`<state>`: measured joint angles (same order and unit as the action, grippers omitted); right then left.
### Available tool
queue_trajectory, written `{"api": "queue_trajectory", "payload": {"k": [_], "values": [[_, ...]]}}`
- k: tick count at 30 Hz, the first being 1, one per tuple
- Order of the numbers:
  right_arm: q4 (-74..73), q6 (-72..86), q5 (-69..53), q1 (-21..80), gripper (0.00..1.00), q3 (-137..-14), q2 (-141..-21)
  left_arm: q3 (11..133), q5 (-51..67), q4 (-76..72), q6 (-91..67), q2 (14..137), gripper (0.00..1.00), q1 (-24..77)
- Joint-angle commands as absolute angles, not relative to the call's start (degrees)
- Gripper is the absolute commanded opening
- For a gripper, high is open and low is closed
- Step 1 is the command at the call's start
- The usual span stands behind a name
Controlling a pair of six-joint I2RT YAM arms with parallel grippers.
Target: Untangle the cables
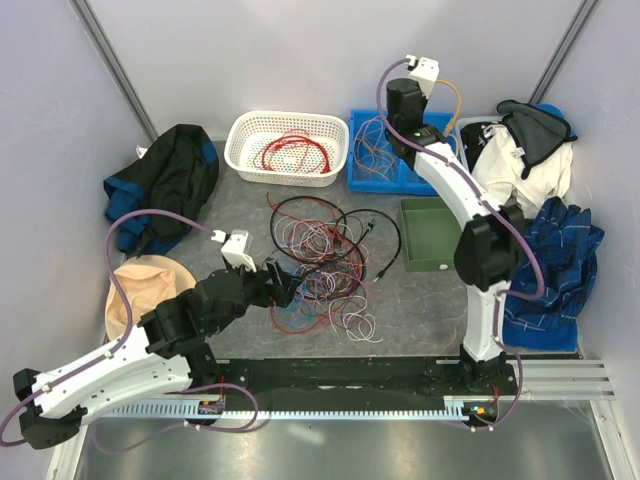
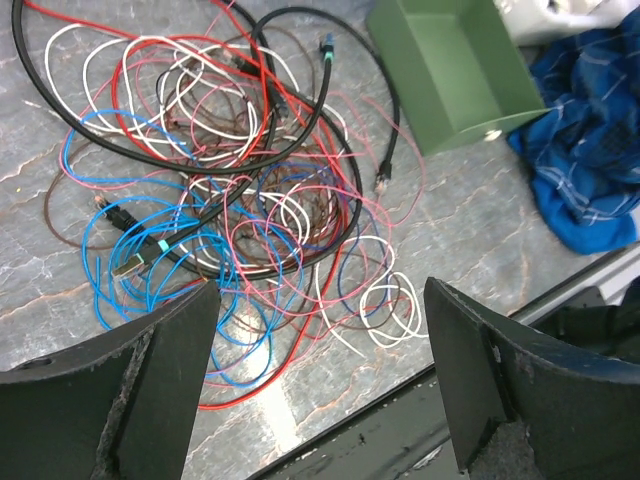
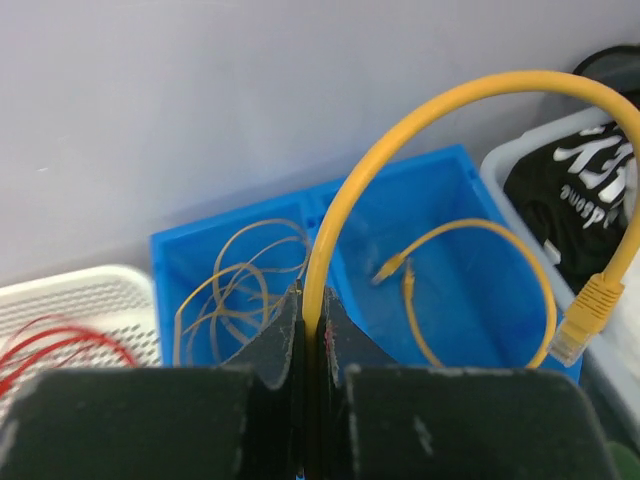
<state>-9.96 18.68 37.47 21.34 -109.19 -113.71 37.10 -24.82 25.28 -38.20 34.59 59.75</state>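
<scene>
Red cables (image 1: 295,152) sit in the white basket (image 1: 236,145); my right end effector (image 3: 312,300) is clamped on a yellow cable (image 3: 450,95) over the blue bin (image 3: 480,200). Most is left to do, I judge: the tangle (image 2: 250,200) lies on the table (image 2: 480,250) under my wide-apart left end effector (image 2: 320,295).

Left arm (image 1: 110,375) and right arm (image 1: 447,182): white shells, black joints. Lilac hoses (image 1: 118,235) loop along both. Fingers (image 2: 120,390) matte black, scuffed edges.

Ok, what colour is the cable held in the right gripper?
Yellow. The cable in the right gripper shows best in the right wrist view.
</scene>
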Motion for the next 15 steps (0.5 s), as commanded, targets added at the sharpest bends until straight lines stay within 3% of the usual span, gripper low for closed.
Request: {"api": "queue_trajectory", "payload": {"k": [1,4,15], "values": [[-11.16,9.32,45.7,20.57,0.0,-123.01,-123.01,37.44,-24.96,26.01,-39.46,33.93,0.89,59.77],[-12.13,6.95,47.54,19.87,0.0,-129.35,-128.73,37.97,-25.14,26.63,-39.2,34.71,0.89,59.77],[-12.57,8.79,50.19,14.86,0.0,-129.99,-135.96,38.23,-24.87,26.28,-40.43,41.92,0.92,59.77]]}}
